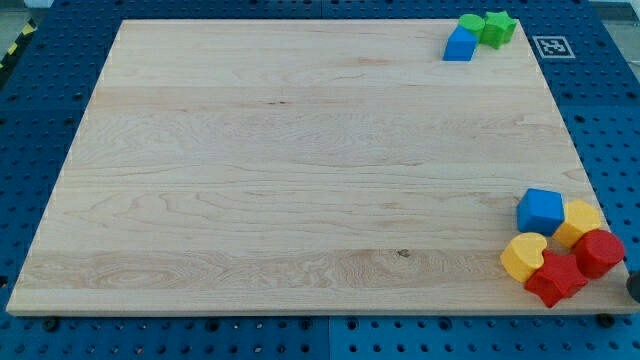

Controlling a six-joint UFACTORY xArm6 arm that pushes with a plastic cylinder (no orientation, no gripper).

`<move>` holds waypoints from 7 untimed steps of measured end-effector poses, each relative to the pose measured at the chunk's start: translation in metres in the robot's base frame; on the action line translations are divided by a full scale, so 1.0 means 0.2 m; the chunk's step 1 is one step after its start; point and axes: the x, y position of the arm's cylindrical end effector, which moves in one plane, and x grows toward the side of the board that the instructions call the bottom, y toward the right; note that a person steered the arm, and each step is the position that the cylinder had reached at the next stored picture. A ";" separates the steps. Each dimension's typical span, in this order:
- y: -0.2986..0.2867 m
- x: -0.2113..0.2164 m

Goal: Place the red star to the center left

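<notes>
The red star point(553, 279) lies at the board's bottom right corner, near the bottom edge. It touches a yellow heart point(524, 256) on its left and a red round block point(598, 252) on its upper right. A dark shape at the view's right edge, just right of the red round block, looks like my tip point(634, 284). It is mostly cut off by the frame. It is to the right of the red star and apart from it.
A blue cube point(541, 211) and a yellow block point(579, 221) sit just above the red star's cluster. At the top right corner a blue block point(460, 45), a green block point(470, 24) and a green star point(497, 28) are bunched together. The wooden board point(300, 180) lies on a blue pegboard.
</notes>
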 end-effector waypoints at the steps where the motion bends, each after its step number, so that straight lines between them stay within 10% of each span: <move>1: -0.03 0.01; 7: -0.48 0.00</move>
